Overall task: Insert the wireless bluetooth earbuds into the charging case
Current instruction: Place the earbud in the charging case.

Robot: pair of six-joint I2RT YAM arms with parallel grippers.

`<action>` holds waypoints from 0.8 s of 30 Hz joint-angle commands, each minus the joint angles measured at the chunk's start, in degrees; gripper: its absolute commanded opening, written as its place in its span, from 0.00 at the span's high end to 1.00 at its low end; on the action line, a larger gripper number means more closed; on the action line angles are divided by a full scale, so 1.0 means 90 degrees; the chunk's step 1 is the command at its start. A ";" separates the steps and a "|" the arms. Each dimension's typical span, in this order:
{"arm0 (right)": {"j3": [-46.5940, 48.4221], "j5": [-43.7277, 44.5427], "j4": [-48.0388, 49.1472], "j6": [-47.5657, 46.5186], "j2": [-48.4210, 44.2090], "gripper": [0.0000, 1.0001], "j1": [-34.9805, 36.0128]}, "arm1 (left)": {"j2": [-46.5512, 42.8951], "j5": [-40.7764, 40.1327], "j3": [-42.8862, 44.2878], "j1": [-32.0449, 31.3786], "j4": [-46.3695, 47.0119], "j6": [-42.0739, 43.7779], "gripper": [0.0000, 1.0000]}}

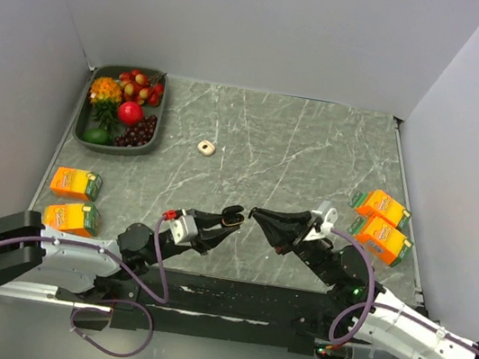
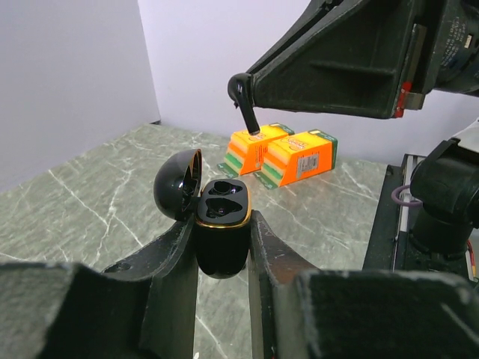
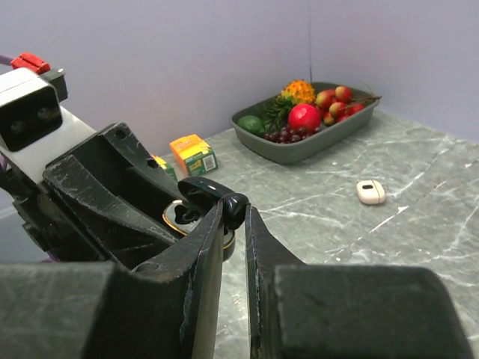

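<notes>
Left gripper (image 2: pixel 222 233) clamps the glossy black pebble-shaped charging case (image 2: pixel 223 213), lid open, steadying it; from three o'clock, right gripper (image 3: pixel 233 218) pinches a tiny black earbud (image 3: pixel 224 200).

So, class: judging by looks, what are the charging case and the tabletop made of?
Charging case: probably hard plastic, glossy black, with highlights on its lid and a gold-toned rim. Tabletop: grey, white-veined, marble-like; stone or printed laminate, cannot tell.

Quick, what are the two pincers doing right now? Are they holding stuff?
The left pincer is closed on the charging case, whose lid is open.
The right pincer is closed on one earbud.
</notes>
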 commanded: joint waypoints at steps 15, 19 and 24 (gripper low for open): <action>-0.0102 0.0217 0.1550 -0.0522 0.0661 1.00 0.0482 | -0.0405 0.0832 0.0093 0.0016 0.3402 -0.0120 0.99; -0.0142 0.0158 0.1551 -0.0552 0.0583 1.00 0.0531 | -0.0503 0.1331 -0.0092 0.0064 0.3363 0.0115 0.99; -0.0220 0.0051 0.1521 -0.0532 0.0495 1.00 0.0570 | -0.0532 0.1547 -0.0161 0.0094 0.3256 0.0359 0.99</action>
